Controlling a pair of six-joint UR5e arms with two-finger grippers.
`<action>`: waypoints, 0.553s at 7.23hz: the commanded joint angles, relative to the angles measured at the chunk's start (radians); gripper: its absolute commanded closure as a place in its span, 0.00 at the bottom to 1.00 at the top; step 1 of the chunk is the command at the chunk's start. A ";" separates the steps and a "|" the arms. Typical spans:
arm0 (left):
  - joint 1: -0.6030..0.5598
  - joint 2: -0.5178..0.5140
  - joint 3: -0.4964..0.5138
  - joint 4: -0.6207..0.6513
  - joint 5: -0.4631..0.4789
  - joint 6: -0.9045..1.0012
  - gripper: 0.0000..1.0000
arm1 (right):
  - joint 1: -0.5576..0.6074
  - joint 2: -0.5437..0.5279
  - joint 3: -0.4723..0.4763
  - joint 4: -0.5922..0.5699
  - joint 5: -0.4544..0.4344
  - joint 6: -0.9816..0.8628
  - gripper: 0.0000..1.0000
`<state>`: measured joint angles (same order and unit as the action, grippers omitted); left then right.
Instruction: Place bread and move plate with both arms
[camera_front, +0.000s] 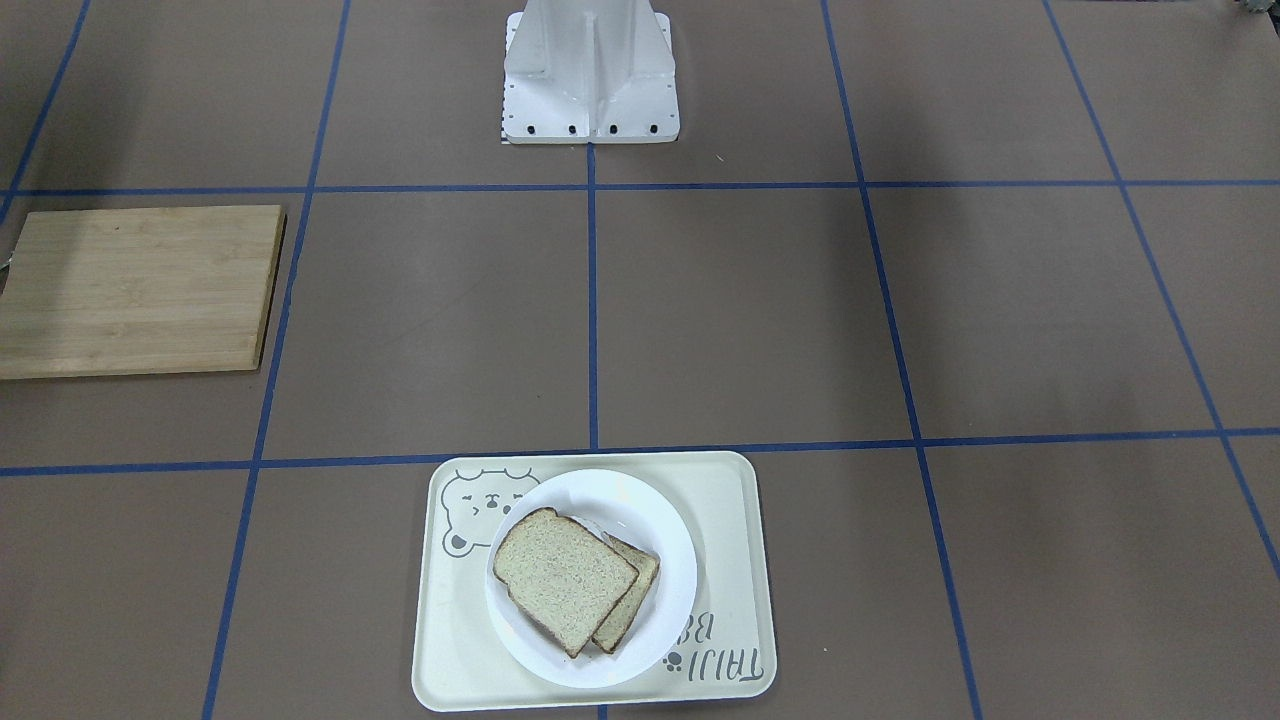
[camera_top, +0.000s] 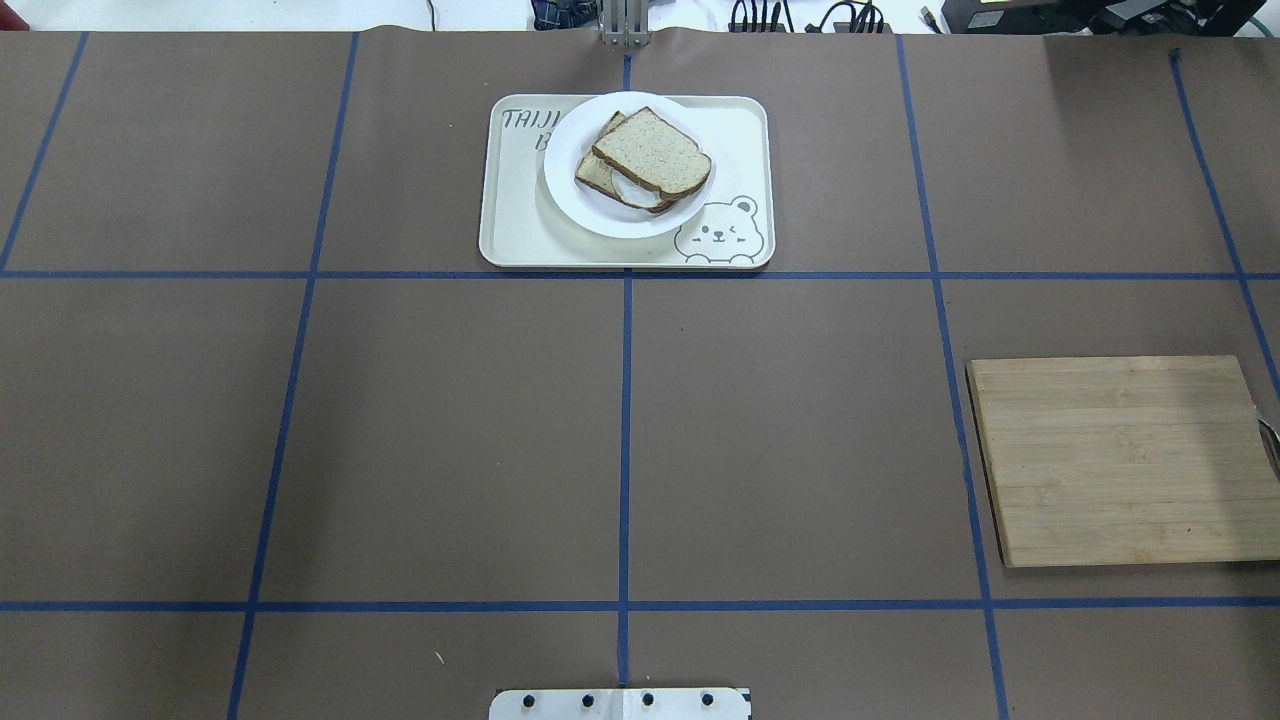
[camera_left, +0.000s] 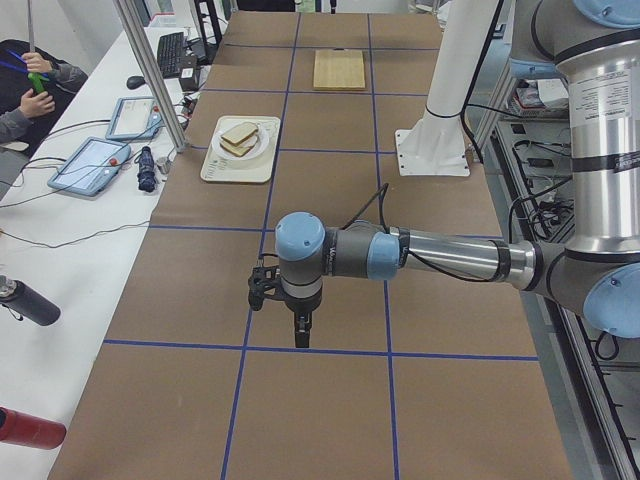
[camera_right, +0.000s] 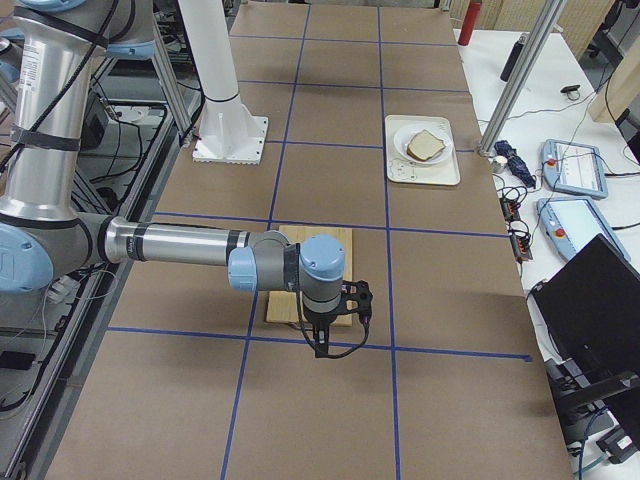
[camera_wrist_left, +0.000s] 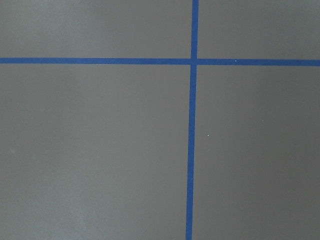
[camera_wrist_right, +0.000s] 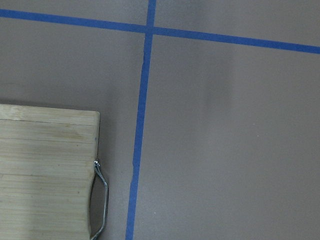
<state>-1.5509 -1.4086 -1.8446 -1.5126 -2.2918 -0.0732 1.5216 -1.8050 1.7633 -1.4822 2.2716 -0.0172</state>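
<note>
Looks finished — bread on plate, plate on tray.
Plain bread (camera_front: 563, 580) lies atop a second slice (camera_front: 633, 600) on the white plate (camera_front: 600, 490), which sits on the bear tray (camera_front: 730, 520) at the table's far side. Both arms hang well apart from it. The left hand (camera_left: 300, 335) and right hand (camera_right: 323, 345) show in side views only — can't tell how open.

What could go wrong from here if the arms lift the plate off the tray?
1. The bread lies skewed on a lower slice, not squarely stacked. A tilt or jolt could slide it off.
2. The plate looks glossy and sits inside the rim of the tray, so fingers may slip on it, or catch that rim and drag the tray along.
</note>
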 joint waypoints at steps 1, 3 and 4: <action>0.000 0.000 0.002 0.000 0.006 0.000 0.02 | 0.000 0.003 -0.001 0.000 0.000 0.000 0.00; 0.000 0.002 -0.001 0.000 0.006 0.000 0.02 | 0.000 0.001 -0.002 -0.001 0.002 0.000 0.00; 0.000 0.002 0.001 0.000 0.008 0.001 0.02 | 0.000 0.000 -0.004 -0.001 0.002 0.000 0.00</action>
<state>-1.5508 -1.4072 -1.8450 -1.5125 -2.2855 -0.0733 1.5217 -1.8041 1.7608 -1.4832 2.2728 -0.0169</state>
